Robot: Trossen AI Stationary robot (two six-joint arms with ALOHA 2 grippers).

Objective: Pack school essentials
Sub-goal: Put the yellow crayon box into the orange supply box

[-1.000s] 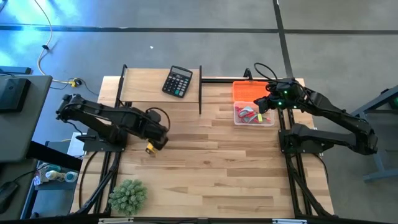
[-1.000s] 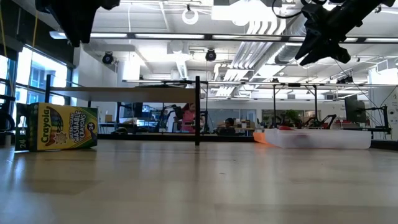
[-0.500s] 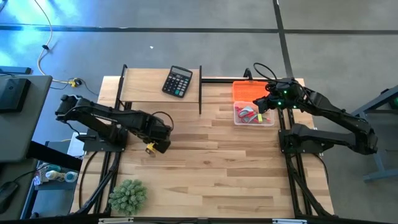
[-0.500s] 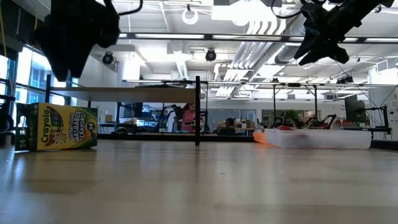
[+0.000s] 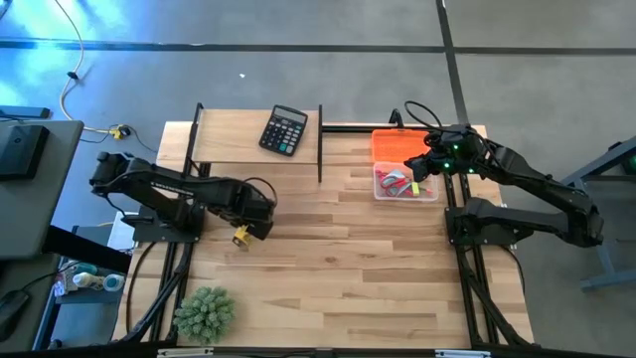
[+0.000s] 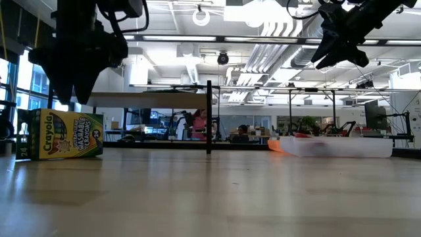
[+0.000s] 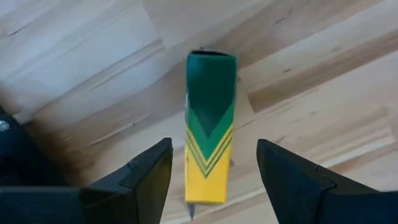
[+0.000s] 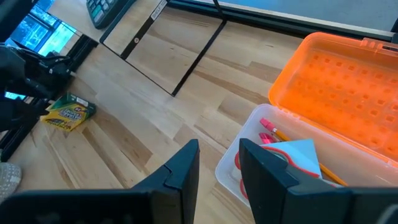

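Directly below the spread left gripper [image 7: 211, 180], the crayon box [image 7: 210, 124] is judged light, rigid cardboard, best pinched across its narrow sides.

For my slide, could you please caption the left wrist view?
Open left gripper poised above the upright crayon box on the wooden table.

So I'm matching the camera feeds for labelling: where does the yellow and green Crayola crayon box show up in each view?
High view: yellow and green Crayola crayon box on the table's left side, mostly hidden under the left gripper.
Low view: far left, standing on the wood.
Left wrist view: centre, between the open jaws.
Right wrist view: small, near the left edge.
Shared landmark: black upright post.
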